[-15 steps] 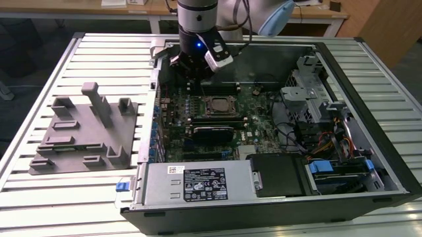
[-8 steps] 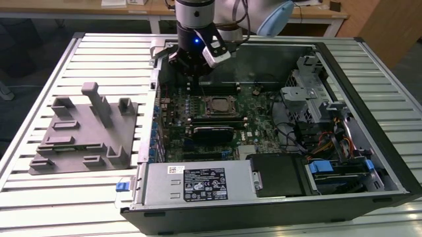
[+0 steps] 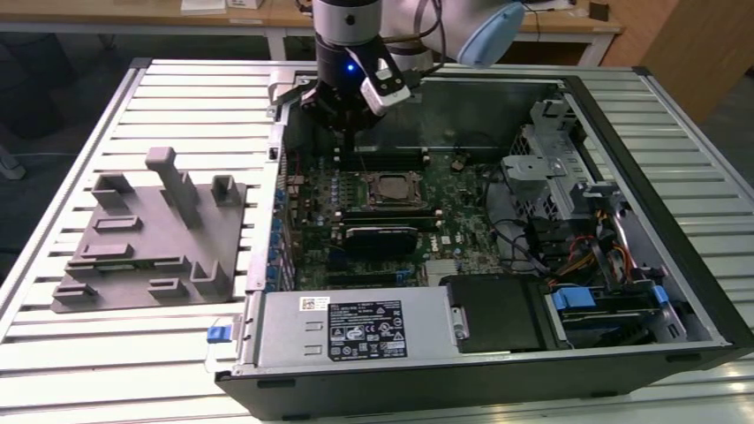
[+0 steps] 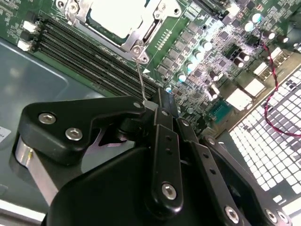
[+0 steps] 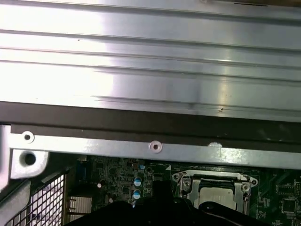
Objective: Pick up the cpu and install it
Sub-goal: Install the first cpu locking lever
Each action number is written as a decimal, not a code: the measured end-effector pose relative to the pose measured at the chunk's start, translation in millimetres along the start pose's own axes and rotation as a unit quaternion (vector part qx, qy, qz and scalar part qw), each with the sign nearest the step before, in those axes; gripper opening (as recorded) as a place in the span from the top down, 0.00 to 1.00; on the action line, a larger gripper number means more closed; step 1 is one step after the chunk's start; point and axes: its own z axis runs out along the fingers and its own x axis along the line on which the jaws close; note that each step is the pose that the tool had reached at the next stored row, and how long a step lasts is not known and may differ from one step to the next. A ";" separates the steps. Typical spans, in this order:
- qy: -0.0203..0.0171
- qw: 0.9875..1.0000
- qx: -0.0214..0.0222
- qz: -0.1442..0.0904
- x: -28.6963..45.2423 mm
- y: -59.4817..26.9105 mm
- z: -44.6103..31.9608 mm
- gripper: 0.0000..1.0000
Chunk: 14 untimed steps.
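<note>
Over the back of the green motherboard, inside the open black computer case, hangs the black linkage gripper. Its fingers look drawn right together in the second wrist view, nothing bulky between them. A thin bare-metal lever rod runs from the socket corner to the tips, and I can't tell if it is actually clamped. The cpu, a flat square chip with a silvery-grey top, lies in the metal-framed socket, not in the gripper. I judge the step to be lever work at the socket. To do it well, follow the rod's own arc, put no sideways load on it, and stay off the long black memory slots just beside the frame. Counts: one cpu, one socket, one gripper, one rod, and one grey moulded fixture on the slatted table beside the case.
</note>
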 end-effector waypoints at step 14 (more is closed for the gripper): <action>0.000 1.000 -0.001 0.000 -29.7 -1.5 0.2 0.89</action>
